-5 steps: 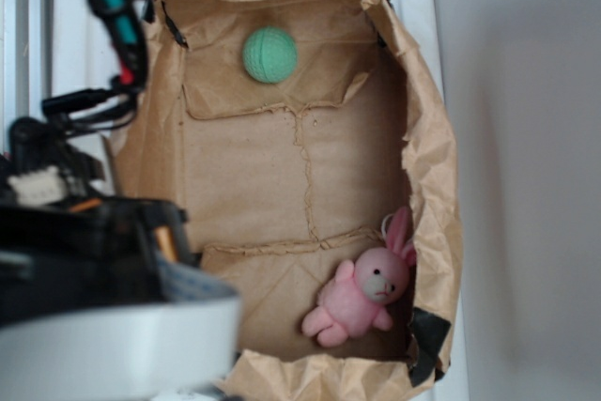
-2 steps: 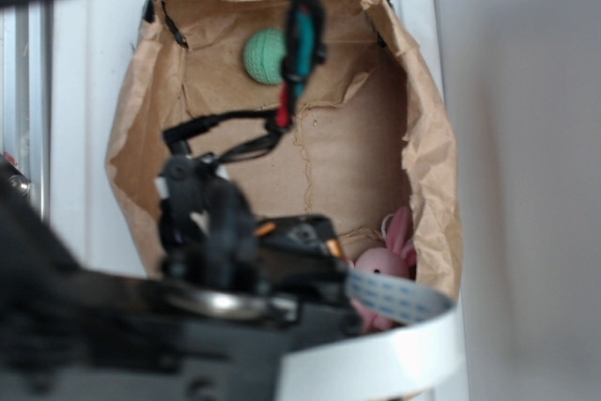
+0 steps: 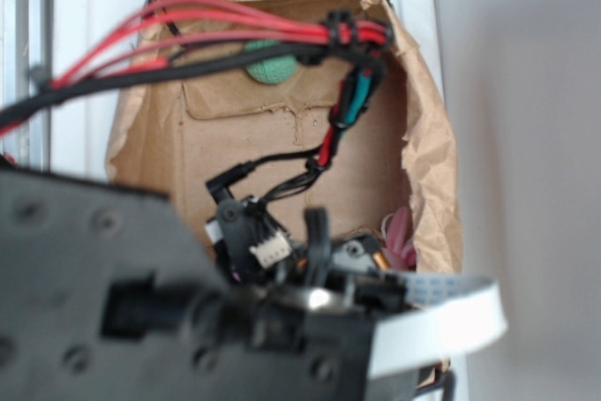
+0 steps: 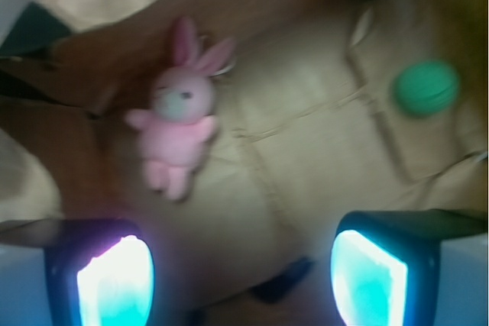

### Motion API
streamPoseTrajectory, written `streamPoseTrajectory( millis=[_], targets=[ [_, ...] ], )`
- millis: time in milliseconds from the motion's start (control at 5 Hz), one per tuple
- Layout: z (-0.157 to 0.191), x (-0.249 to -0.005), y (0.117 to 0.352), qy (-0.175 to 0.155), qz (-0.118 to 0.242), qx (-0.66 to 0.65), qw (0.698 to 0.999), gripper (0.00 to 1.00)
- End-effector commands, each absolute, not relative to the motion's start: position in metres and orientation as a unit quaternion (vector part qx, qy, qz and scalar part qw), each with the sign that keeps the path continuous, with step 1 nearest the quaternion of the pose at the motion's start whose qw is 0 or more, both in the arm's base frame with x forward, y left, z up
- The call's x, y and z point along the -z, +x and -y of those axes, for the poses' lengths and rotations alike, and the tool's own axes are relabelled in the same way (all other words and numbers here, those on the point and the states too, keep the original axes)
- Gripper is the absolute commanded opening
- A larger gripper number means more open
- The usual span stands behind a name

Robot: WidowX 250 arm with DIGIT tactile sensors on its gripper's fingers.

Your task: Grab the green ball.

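Observation:
The green ball (image 3: 270, 68) lies at the far end of the brown paper bag floor, partly behind the arm's red and black cables in the exterior view. In the wrist view the green ball (image 4: 425, 88) sits at the right, well ahead of my gripper (image 4: 241, 280). The gripper is open, its two glowing pads wide apart with only paper between them. It hovers over the near half of the bag, close to the pink plush bunny (image 4: 178, 106), touching neither toy.
The crumpled brown paper bag walls (image 3: 434, 152) rise on all sides of the floor. The arm body and a white ribbon cable (image 3: 441, 312) fill the lower exterior view, hiding most of the bunny; only its ears (image 3: 401, 232) show.
The arm has swung from the left edge into the bag, over its near half. Its cables now cross in front of the ball and its body covers the bunny. The toys have not moved.

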State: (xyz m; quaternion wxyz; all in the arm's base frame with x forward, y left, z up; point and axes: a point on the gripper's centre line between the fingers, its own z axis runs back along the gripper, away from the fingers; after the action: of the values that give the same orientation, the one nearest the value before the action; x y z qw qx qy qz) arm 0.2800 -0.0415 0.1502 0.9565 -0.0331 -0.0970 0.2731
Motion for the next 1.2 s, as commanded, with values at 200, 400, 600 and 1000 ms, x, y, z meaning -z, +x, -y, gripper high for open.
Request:
streamPoseTrajectory(
  millis=[200,400,600,1000],
  targets=[
    [0.022,-0.139,0.288,-0.06,0.139,-0.423,0.893,1.0],
    [0.017,-0.128,0.293,-0.032,0.148,-0.455,0.878,1.0],
    [0.007,-0.119,0.299,-0.011,0.136,-0.485,0.864,1.0],
    [-0.007,-0.105,0.301,0.012,0.128,-0.521,0.844,1.0]
  ],
)
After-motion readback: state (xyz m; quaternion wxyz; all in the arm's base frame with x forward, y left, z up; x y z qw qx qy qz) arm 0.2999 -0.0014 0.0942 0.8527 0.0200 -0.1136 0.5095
